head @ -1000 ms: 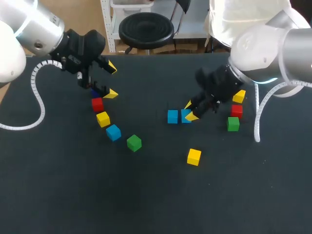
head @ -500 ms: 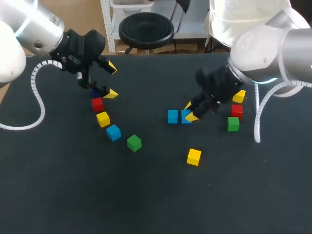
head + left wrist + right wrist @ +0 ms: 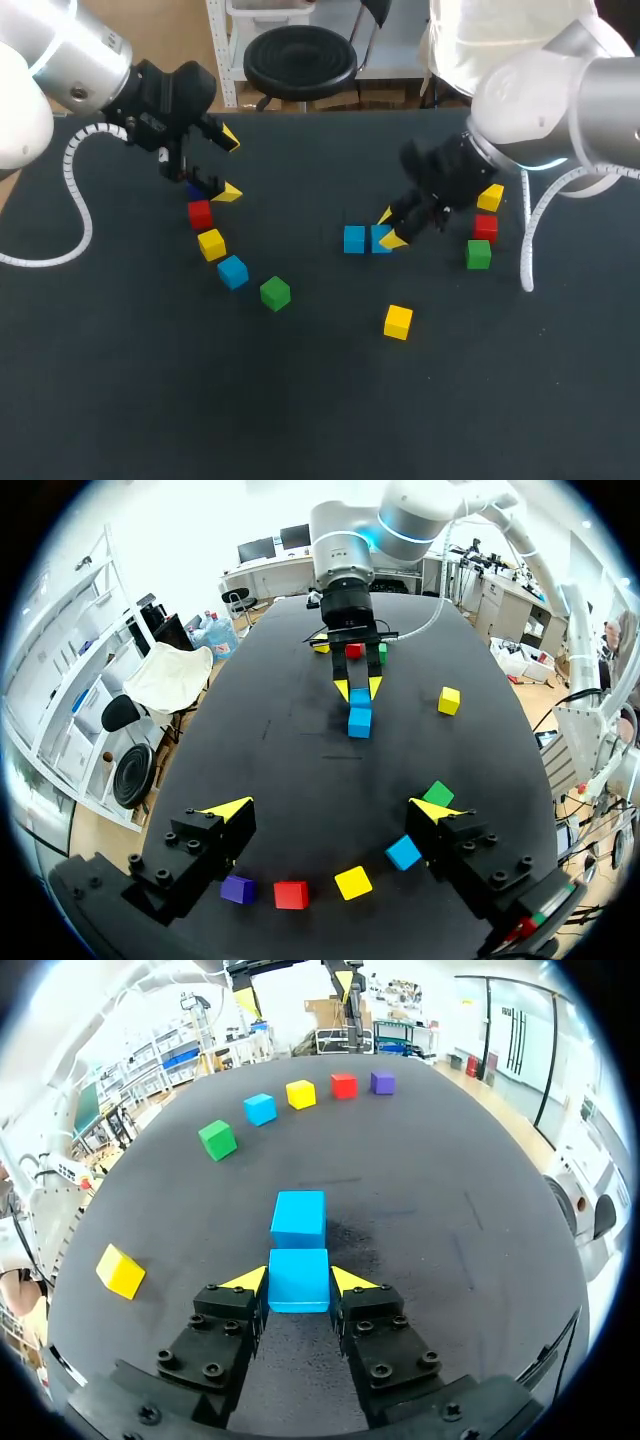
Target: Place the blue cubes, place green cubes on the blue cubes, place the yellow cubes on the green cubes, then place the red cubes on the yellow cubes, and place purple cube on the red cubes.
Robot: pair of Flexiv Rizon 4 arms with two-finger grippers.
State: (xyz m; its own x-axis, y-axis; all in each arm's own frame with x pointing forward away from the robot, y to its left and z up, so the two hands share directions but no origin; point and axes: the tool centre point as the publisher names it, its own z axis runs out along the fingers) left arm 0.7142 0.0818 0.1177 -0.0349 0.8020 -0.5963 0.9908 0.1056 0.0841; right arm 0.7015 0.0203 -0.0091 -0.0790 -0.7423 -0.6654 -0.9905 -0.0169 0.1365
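One blue cube (image 3: 381, 238) stays clenched, unmoved, in the right fingers (image 3: 250, 1280), a small gap from a second blue cube (image 3: 354, 239) at its 9 o'clock; left fingers (image 3: 228, 809) hang released at 10 o'clock, so letting go looks next.

Purple cube (image 3: 191, 189) mostly behind left jaws

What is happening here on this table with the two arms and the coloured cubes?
The right gripper is shut on a blue cube that sits on the table, close beside a second blue cube. The left gripper hangs open and holds nothing. It is above the purple cube and red cube, which lie at one end of a curved row of loose cubes. No cube stands on another yet, so the stacking has not begun.
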